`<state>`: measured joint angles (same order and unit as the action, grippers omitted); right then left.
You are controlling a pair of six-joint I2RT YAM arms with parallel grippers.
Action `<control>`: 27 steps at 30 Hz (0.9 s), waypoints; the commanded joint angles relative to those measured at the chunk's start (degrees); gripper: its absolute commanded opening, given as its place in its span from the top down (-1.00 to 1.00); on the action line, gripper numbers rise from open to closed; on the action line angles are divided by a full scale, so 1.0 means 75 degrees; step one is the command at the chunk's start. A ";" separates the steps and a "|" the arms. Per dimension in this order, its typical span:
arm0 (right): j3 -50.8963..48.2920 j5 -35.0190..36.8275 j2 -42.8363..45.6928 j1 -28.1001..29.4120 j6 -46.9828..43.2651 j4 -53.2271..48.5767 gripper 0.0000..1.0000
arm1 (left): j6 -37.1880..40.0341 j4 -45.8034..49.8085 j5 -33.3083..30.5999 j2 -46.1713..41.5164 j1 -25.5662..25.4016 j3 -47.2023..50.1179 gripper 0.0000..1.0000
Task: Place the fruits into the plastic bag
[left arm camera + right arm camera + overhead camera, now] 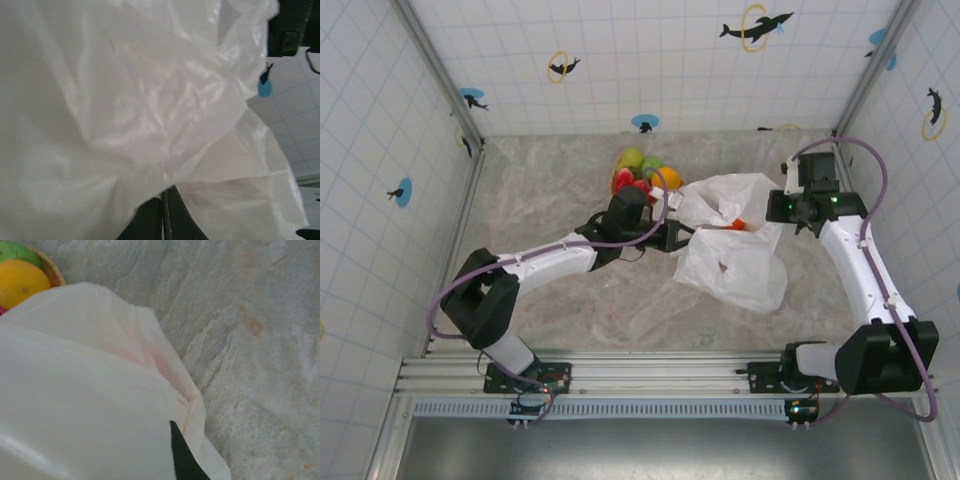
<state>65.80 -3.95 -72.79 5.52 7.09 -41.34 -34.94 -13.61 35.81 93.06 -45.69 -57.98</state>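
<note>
Much is hidden by the plastic bag (740,255), which is held up off the table (550,190) between the two grippers, just right of the fruits (642,172). In the left wrist view the film is drawn down to the left gripper (164,197). Its dark fingers are seen pressed together with the bag's edge pinched between them, and their lower parts are cut off by the frame. In the right wrist view one finger (184,460) of the right gripper (758,216) is made out, the other being covered by film, so these jaws too are closed on the bag. From above, the heaped fruits are partly masked by the left arm, and a small orange-red patch at the bag's mouth cannot be identified. In the right wrist view a green and a yellow-orange fruit on a plate (52,271) are cut off at the corner.
</note>
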 commanded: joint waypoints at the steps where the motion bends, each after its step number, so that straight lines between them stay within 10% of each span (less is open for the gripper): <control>1: -0.0446 -0.0813 0.0073 -0.0045 0.0173 0.0501 0.95 | 0.0841 0.0967 -0.0860 -0.0323 0.0034 0.0202 0.90; 8: -0.0797 -0.1401 0.0108 -0.0044 0.0471 0.0905 0.94 | 0.1847 0.1790 -0.2207 -0.1213 0.0045 0.0800 0.11; 27: -0.1024 -0.1660 0.0214 -0.0003 0.0730 0.1141 0.94 | 0.1705 0.0851 -0.1107 -0.2360 -0.0156 0.1765 -0.30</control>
<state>58.92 -15.57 -72.60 5.52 12.23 -34.20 -22.09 -5.67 24.25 72.55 -46.06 -42.96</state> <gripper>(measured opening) 0.048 0.651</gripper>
